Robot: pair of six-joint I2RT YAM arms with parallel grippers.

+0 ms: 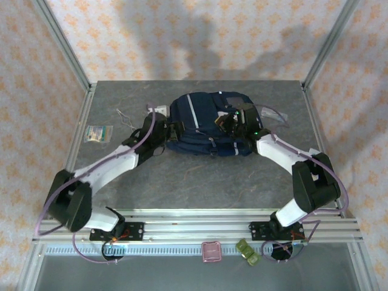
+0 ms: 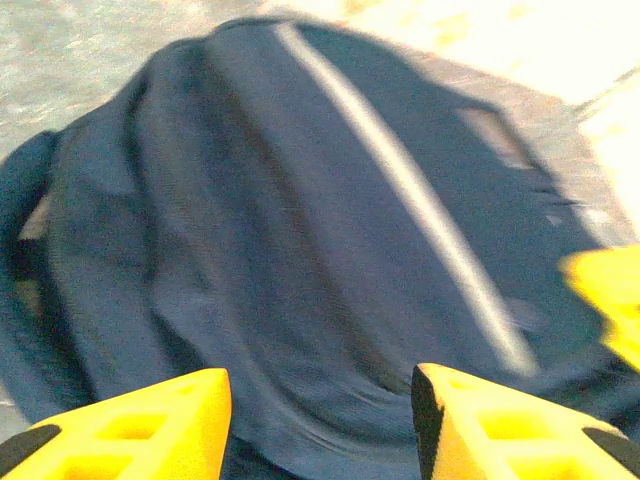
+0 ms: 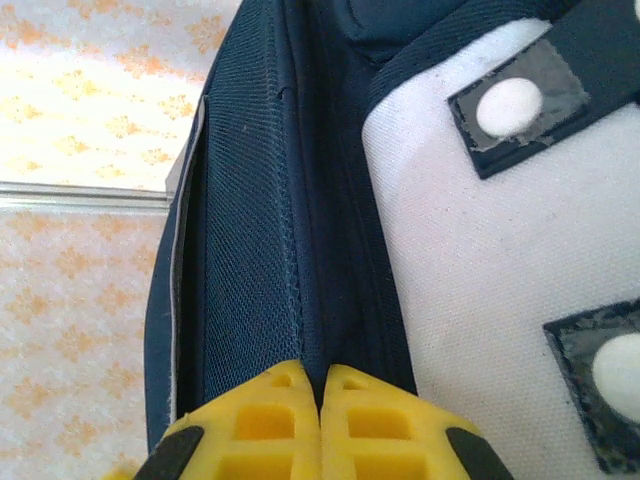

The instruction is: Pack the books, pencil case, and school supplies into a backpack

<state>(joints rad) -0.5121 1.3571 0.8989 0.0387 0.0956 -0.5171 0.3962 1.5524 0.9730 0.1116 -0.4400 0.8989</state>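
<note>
A grey table [image 1: 200, 182] stands between floral-papered walls. The navy backpack [image 1: 200, 121] lies at its centre, toward 12 o'clock. The left tool [image 1: 168, 130] sits at the backpack's 9 o'clock side, its yellow fingers [image 2: 130, 430] apart with striped fabric just beyond them. The right tool [image 1: 233, 121] rests on the backpack toward 3 o'clock, fingers pressed together at a dark seam beside the white patch [image 3: 480, 270]. The pink pencil case [image 1: 211, 251] lies at 6 o'clock, well apart from both tools.
</note>
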